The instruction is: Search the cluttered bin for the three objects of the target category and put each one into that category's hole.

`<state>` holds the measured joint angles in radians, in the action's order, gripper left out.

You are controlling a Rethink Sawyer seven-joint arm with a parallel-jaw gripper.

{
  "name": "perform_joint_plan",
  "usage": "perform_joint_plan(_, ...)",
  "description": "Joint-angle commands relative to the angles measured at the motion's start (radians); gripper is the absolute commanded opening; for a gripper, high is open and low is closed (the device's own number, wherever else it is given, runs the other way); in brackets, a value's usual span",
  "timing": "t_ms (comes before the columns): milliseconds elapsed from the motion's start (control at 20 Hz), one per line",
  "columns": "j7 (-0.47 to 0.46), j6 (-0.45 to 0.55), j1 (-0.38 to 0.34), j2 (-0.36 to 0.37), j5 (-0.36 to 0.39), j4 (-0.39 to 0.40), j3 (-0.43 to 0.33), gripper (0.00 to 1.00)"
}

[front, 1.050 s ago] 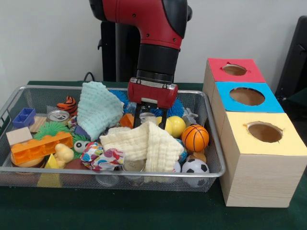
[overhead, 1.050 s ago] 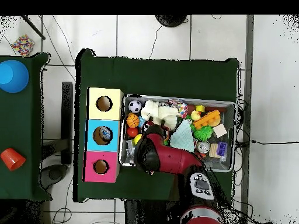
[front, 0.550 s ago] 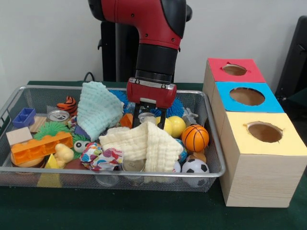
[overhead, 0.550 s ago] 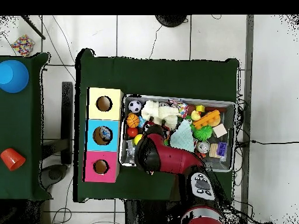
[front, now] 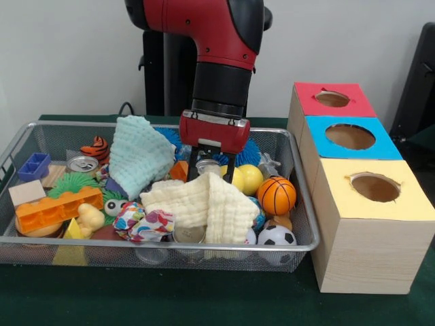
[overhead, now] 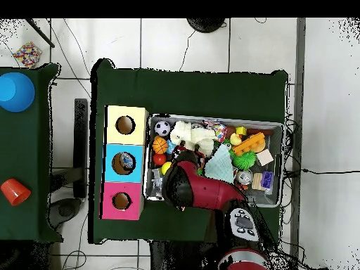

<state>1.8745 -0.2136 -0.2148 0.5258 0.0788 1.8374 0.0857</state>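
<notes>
The green surface (front: 170, 299) carries a wire bin (front: 299, 224) and, touching the bin's right side, a row of three wooden boxes with holes on top: a yellow box (front: 370, 224) nearest, a blue box (front: 350, 139) in the middle and a red box (front: 332, 100) farthest. The red and black arm (front: 221, 47) comes down over the middle of the bin. Its end effector (front: 212, 170) hangs with its two dark fingers (front: 194, 166) spread on either side of a silver can (front: 208, 165); whether they are pressing on it cannot be told.

In the bin, a pale blue cloth (front: 139, 156) lies left of the end effector, and a cream cloth (front: 204, 204) lies just in front of it. An orange toy brick (front: 58, 207) sits at the near left. To the right are a yellow ball (front: 249, 178), a small basketball (front: 276, 195) and, nearest, a small football (front: 276, 236). A second can (front: 83, 164) lies at the far left, beside a blue brick (front: 34, 166).
</notes>
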Motion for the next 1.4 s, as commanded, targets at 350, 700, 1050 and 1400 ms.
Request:
perform_joint_plan(350,0.201,-0.004,-0.052,-0.041,-0.03,0.023,-0.06,1.0)
perform_joint_plan(700,0.2,-0.008,-0.067,-0.046,-0.016,0.029,-0.079,1.0)
perform_joint_plan(1050,0.15,0.13,-0.106,0.006,0.006,0.072,-0.157,1.0)
perform_joint_plan(1400,0.148,0.145,-0.106,0.047,0.017,0.165,-0.168,1.0)
